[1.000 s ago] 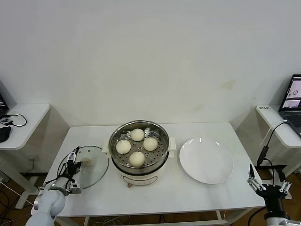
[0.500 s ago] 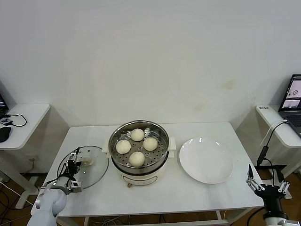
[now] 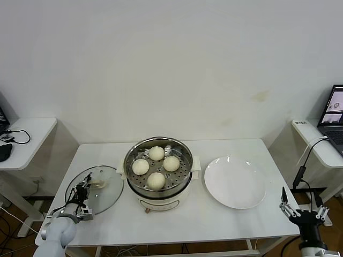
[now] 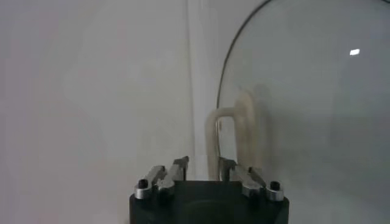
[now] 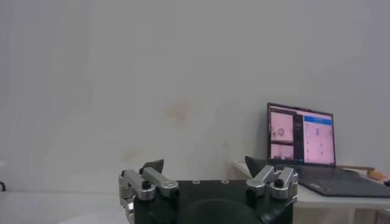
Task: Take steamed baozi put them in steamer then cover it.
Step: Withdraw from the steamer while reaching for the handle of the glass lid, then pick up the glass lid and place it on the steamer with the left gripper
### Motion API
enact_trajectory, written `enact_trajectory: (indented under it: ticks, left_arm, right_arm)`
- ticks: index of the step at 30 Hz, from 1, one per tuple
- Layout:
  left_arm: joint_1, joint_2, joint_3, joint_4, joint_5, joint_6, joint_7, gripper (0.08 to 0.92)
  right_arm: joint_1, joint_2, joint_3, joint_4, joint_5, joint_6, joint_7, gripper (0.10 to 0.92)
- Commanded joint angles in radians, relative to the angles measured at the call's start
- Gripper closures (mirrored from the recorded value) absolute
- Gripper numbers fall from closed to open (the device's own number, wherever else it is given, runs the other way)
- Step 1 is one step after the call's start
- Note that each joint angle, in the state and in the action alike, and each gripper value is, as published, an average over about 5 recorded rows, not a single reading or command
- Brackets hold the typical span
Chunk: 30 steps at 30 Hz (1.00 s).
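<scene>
Claw [image 3: 84, 188] of the left arm is low over the left end of the table [image 3: 225, 222], about midway between front and back, at the glass lid [image 3: 95, 191] that lies flat there. In the left wrist view the two fingers [image 4: 178, 171] stand close together, one on each side of the base of the small cream handle [image 4: 226, 131] in the middle of the lid, so the claw is pinching the handle or is almost closed on it; if the fingers really press it I cannot tell. The lid rests on the table and its metal rim is just beside the steamer.

The steamer [image 3: 159, 167] stands in the middle of the table, a shiny steel pot on a white base with small side handles. It is uncovered. On its tray with holes lie the four white buns [image 3: 156, 181]: one toward the back, one toward the front, one on the left and one on the right, all close together.

To the right of the steamer, near it but not touching, a flat white plate [image 3: 235, 182] lies on the table.

The right claw [image 3: 303, 211] hangs off the front right corner of the table, with its fingers spread wide and nothing between them. The right wrist view shows a laptop [image 5: 303, 143] on a side desk beyond it.
</scene>
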Motion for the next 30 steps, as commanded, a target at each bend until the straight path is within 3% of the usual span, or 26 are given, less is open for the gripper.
enact_trajectory:
  ticks: [1,6,17,30]
  left_arm:
    - [0.007,-0.008,-0.011,-0.002,-0.007,-0.006,-0.036,0.787]
    - [0.046,-0.010,-0.027,-0.078,-0.028,-0.007,-0.067,0.850]
    - [0.179,0.031,-0.088,-0.363,-0.123,0.016,-0.074,0.851]
    - [0.267,0.130,-0.204,-0.582,-0.235,0.102,0.079,0.851]
  right_arm:
    - [-0.002,0.001,-0.001,0.005,-0.001,0.000,0.000,0.202]
    - [-0.007,0.001,-0.004,0.010,-0.003,0.003,0.000,0.203]
    - [-0.013,-0.008,-0.020,0.014,-0.008,0.008,-0.003,0.202]
    - [-0.019,-0.031,-0.041,0.011,-0.008,0.015,-0.009,0.203]
